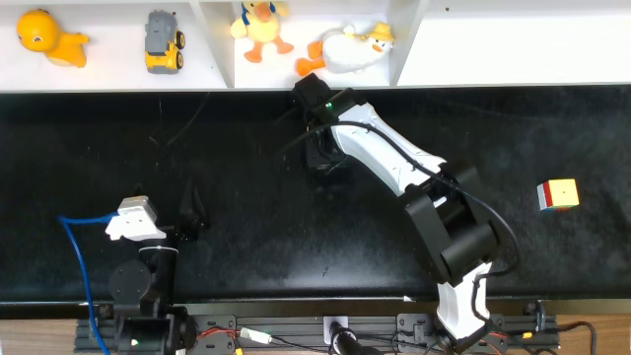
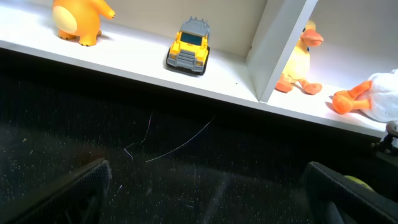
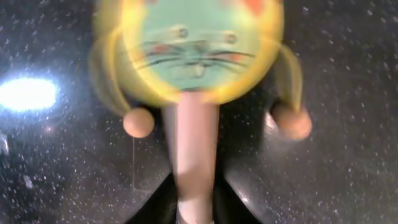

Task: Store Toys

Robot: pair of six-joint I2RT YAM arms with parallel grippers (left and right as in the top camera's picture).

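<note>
Grasping a cat-faced rattle drum [image 3: 198,50] by its wooden handle [image 3: 194,155], the right tool [image 3: 196,208] hangs over the counter [image 1: 513,118]; the left tool [image 2: 211,202] rests released, a yellow toy truck [image 2: 189,46] ahead.

Black bench [image 1: 246,247], glossy, dust-speckled, a few fine pale scratches [image 2: 180,143]. White shelf [image 1: 513,49] runs along its far edge, split by upright white dividers [image 1: 219,39]. Overhead light; one bright glare patch [image 3: 28,93] on the bench.
</note>
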